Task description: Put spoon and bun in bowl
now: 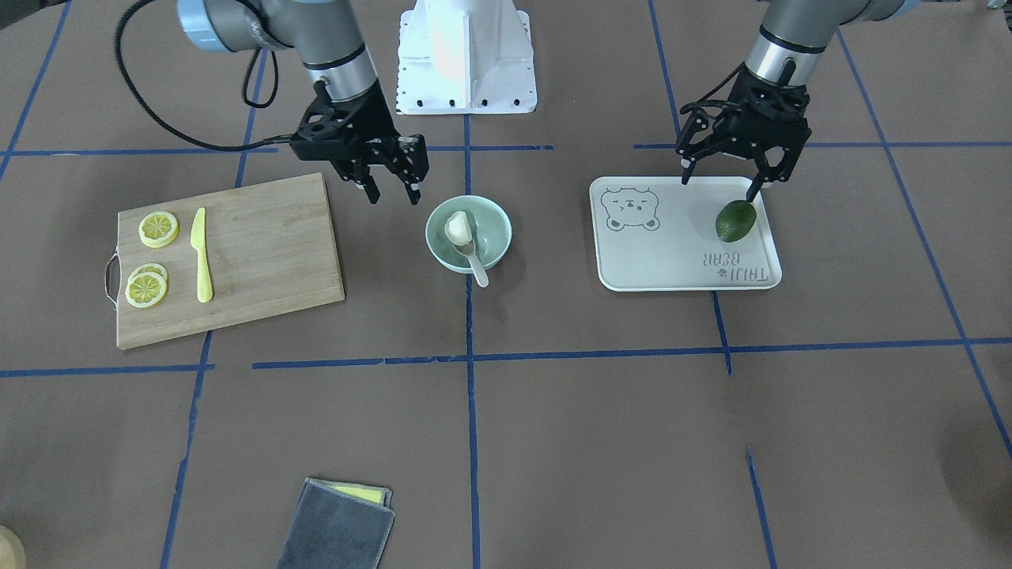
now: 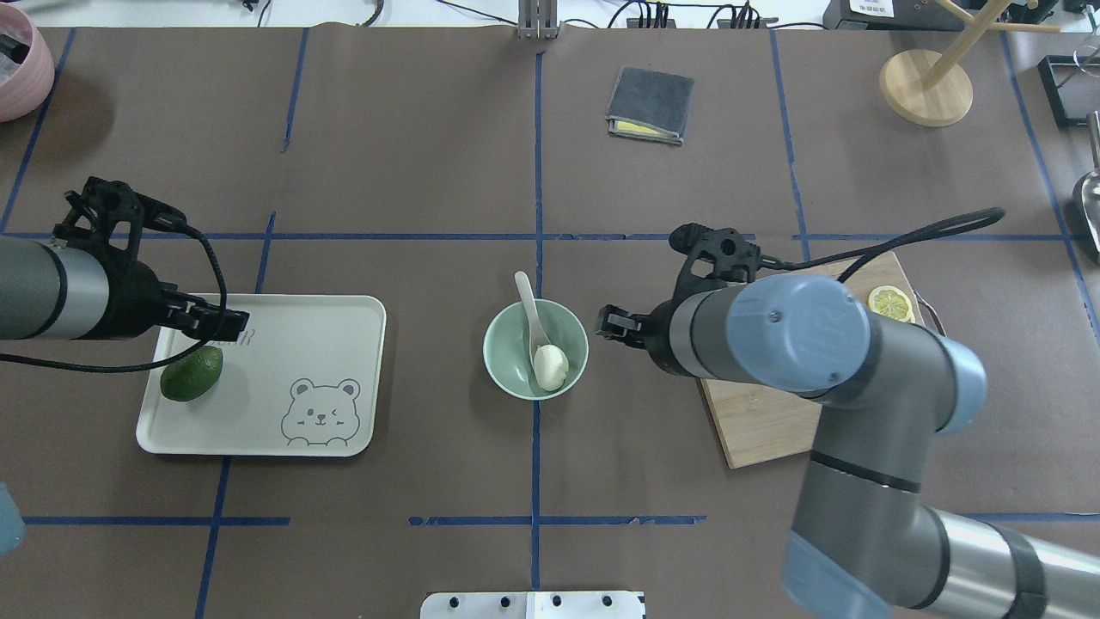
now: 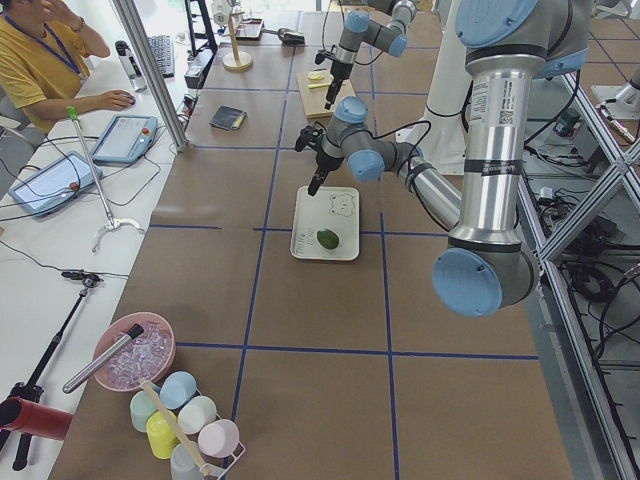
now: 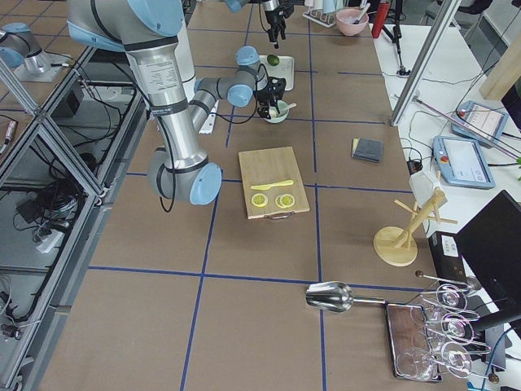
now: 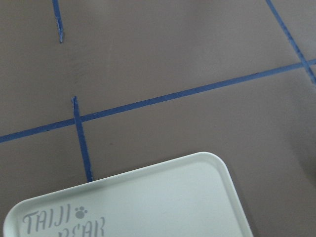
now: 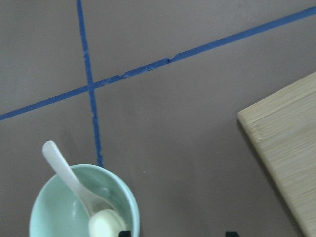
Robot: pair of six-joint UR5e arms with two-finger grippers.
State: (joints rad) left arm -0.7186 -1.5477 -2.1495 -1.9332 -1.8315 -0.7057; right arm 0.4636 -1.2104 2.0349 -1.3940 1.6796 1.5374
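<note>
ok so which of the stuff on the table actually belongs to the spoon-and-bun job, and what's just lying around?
Job:
bowl
spoon, in the bowl, handle over the rim
bun, in the bowl

Lying about:
avocado
tray under it
cutting board
lemon slices
knife
cloth

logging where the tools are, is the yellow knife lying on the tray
No, the yellow knife lies on the wooden cutting board, beside the lemon slices.
</note>
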